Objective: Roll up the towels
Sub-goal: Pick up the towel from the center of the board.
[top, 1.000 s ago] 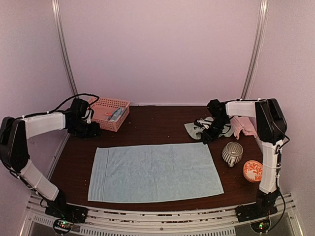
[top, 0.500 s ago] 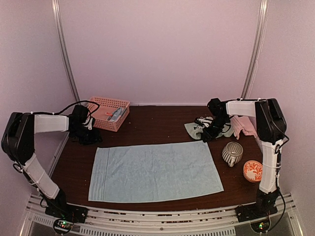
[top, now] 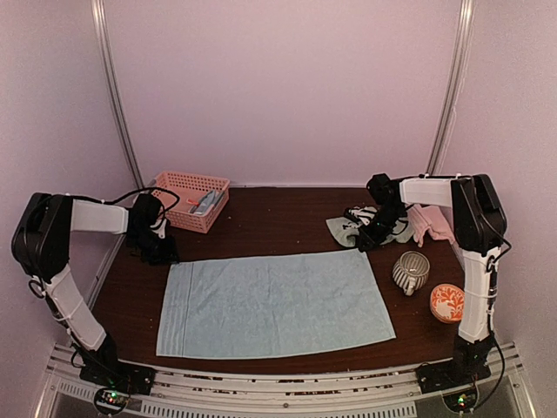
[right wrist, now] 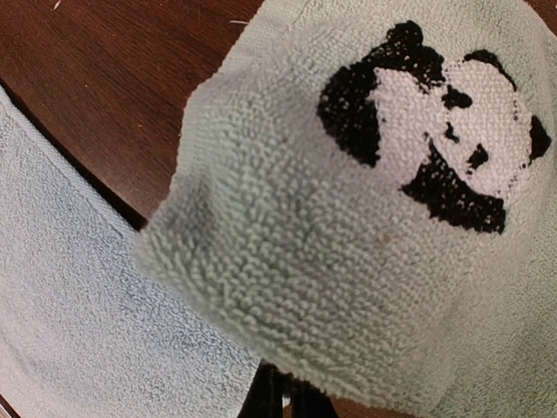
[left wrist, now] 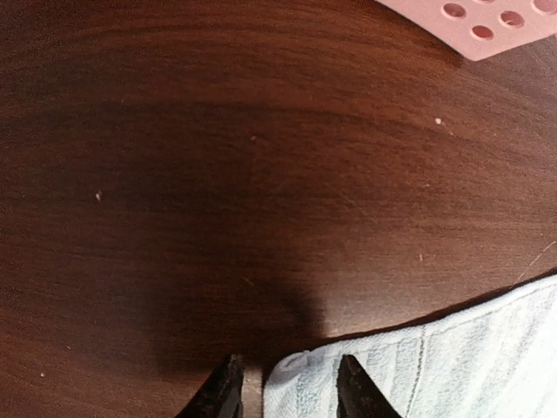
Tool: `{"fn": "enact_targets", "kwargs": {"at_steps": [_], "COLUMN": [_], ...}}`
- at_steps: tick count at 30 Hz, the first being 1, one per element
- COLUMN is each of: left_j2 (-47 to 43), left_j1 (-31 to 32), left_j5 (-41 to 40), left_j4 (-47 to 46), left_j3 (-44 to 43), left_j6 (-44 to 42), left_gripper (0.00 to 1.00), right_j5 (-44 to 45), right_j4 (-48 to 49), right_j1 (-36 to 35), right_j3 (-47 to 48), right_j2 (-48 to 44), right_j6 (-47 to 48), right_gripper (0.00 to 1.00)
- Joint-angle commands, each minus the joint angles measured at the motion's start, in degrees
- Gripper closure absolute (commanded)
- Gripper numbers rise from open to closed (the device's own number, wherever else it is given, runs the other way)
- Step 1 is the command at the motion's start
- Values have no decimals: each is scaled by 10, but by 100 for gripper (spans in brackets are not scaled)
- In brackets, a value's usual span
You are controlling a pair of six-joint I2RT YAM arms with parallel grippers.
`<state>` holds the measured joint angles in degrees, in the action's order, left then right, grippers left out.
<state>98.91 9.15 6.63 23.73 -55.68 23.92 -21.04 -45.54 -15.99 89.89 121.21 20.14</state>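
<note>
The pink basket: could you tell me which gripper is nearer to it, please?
Left. The left gripper is close by the basket, at the blue towel's corner; the right gripper is across the table, gripping the blue towel's far right corner.

Out on the dark wooden table, three towels: one large light blue terry towel, one sage green terry towel with a panda patch, one pink towel. One pink perforated plastic basket, one bluish bundle inside. One ribbed grey mug, one orange-patterned bowl.

Pale lilac walls enclose a dark wooden bench on three sides. Slim metal posts rise at the back corners. The light is soft and even.
</note>
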Motion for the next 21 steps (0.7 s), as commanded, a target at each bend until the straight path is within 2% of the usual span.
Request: {"fn": "enact_targets", "kwargs": {"at_steps": [1,7,14,19,21], "left_j2": [17,24,36,38,33], "left_j1": [-3,-2,-2,-12,-36], "left_j5": [-5,-2,9,38,93], "left_j4": [2,2,6,24,12], "left_j3": [-14,-18,-21,-19,-5], "left_j6": [-13,-17,-26,-52,-64], "left_gripper": [67,75,77,70,69], "right_j5": [-10,-9,-10,-10,-11], "right_j4": [-2,-3,-4,-7,-7], "right_j1": [4,4,4,4,4], "right_j3": [19,20,20,20,20], "right_j2": [11,11,12,10,9], "right_j6": [-4,-3,-3,-3,-3], "right_gripper": [100,100,100,100,100]}}
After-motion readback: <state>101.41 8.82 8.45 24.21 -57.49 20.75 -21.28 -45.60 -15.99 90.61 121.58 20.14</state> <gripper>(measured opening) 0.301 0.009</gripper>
